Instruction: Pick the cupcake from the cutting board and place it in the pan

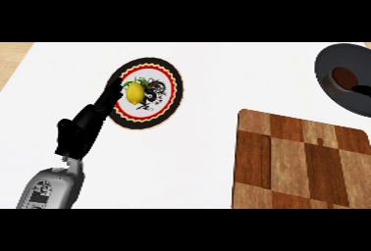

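The wooden cutting board (297, 164) lies at the lower right, and its top shows nothing on it. At the upper right edge sits the dark pan (330, 61), partly cut off by the view. Inside it lies a small brown round thing (343, 76), which looks like the cupcake. A short black bar (360, 88) shows just beside it; it is a fingertip of my right hand. My left hand (83, 128) stands at the left, open, fingers straight and pointing up. My right hand shows only a fingertip, at the right edge.
A round plate (172, 86) with a red and black rim sits at the upper middle, holding a yellow lemon (135, 92). The left hand's fingertips overlap the plate's left rim. White counter (210, 63) lies between plate, board and pan.
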